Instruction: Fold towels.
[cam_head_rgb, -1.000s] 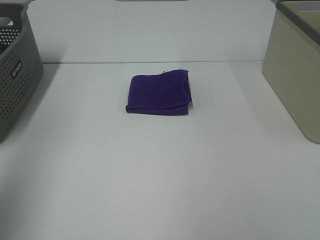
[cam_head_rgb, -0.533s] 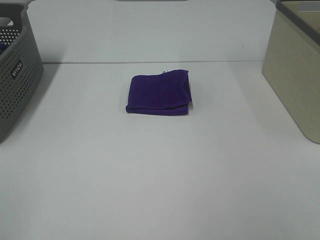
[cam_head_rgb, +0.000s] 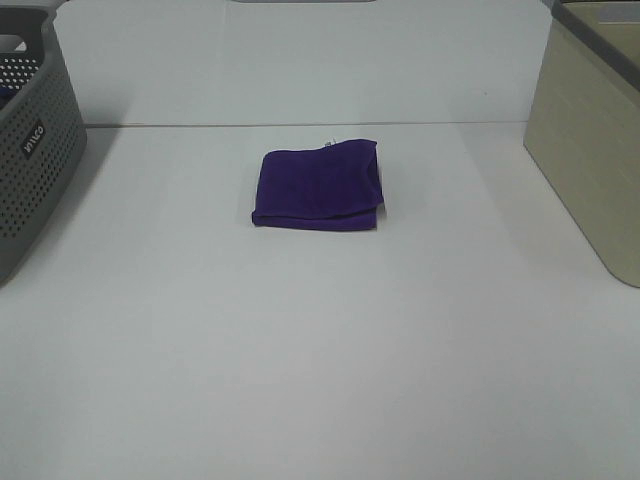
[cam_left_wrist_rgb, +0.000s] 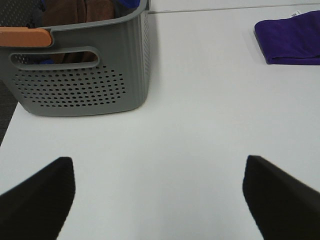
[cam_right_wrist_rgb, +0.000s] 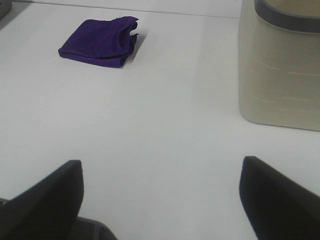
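A deep purple towel (cam_head_rgb: 319, 189) lies folded into a small rectangle on the white table, toward the back middle, with a small white tag at its far edge. It also shows in the left wrist view (cam_left_wrist_rgb: 292, 37) and in the right wrist view (cam_right_wrist_rgb: 100, 41). Neither arm shows in the high view. My left gripper (cam_left_wrist_rgb: 160, 195) is open and empty above bare table, near the grey basket. My right gripper (cam_right_wrist_rgb: 160, 197) is open and empty above bare table, near the beige bin. Both are well apart from the towel.
A grey perforated basket (cam_head_rgb: 30, 150) stands at the left edge; the left wrist view (cam_left_wrist_rgb: 80, 75) shows brown and blue cloth inside it. A beige bin (cam_head_rgb: 592, 140) with a grey rim stands at the right edge, also in the right wrist view (cam_right_wrist_rgb: 280, 65).
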